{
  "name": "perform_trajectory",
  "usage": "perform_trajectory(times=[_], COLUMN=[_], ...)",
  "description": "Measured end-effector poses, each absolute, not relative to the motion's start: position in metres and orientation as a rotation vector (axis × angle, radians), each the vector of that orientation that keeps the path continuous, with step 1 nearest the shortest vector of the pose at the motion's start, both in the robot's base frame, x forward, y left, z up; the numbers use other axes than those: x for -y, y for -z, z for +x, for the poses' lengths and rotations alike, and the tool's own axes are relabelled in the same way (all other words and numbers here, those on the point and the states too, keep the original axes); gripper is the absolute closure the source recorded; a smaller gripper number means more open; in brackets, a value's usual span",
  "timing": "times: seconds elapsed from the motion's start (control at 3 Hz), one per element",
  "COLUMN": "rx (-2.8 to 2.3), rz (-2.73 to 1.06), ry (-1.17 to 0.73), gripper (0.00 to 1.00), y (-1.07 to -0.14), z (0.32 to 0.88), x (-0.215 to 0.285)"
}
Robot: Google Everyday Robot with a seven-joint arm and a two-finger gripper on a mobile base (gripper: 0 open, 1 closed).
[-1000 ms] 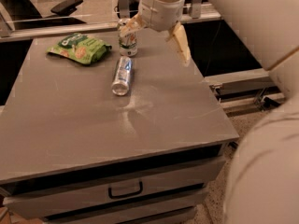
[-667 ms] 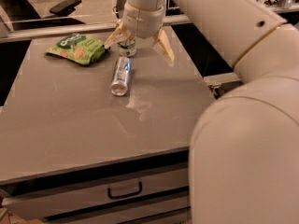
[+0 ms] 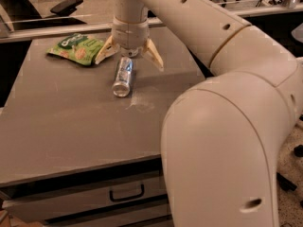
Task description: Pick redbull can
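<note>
The redbull can (image 3: 123, 76), slim and silver with blue patches, lies on its side on the grey table (image 3: 71, 122), its end pointing toward the front. My gripper (image 3: 129, 57) hangs just above the can's far end. Its two tan fingers (image 3: 154, 55) are spread wide, one on each side of the can's far end, and hold nothing. The arm's big white links fill the right half of the view. The other can that stood at the back is hidden behind the gripper.
A green snack bag (image 3: 75, 48) lies at the back left of the table. A drawer with a dark handle (image 3: 126, 193) sits under the table's front edge. Office chairs (image 3: 66, 4) stand on the floor behind.
The gripper has moved left and down from above the back of the table until its open fingers straddle the far end of the lying can. The can has not moved.
</note>
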State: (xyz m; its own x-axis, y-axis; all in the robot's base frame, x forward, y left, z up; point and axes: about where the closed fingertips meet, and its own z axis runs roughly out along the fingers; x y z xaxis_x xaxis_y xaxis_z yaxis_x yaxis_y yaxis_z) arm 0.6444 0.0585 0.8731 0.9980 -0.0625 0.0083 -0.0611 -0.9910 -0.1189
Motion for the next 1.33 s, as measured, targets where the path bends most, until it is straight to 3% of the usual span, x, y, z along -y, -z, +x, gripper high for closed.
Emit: perform_trajectory(times=[0.33, 0.67, 1.33], rx=[-0.031, 0.043, 0.092], rz=[-3.053, -3.071, -3.095], ry=[-0.043, -0.103, -0.061], gripper=[0.0, 0.14, 0.61], y=[-0.851, -0.835, -0.855], z=[0.643, 0.637, 0.625], x=[-0.061, -0.069, -0.087])
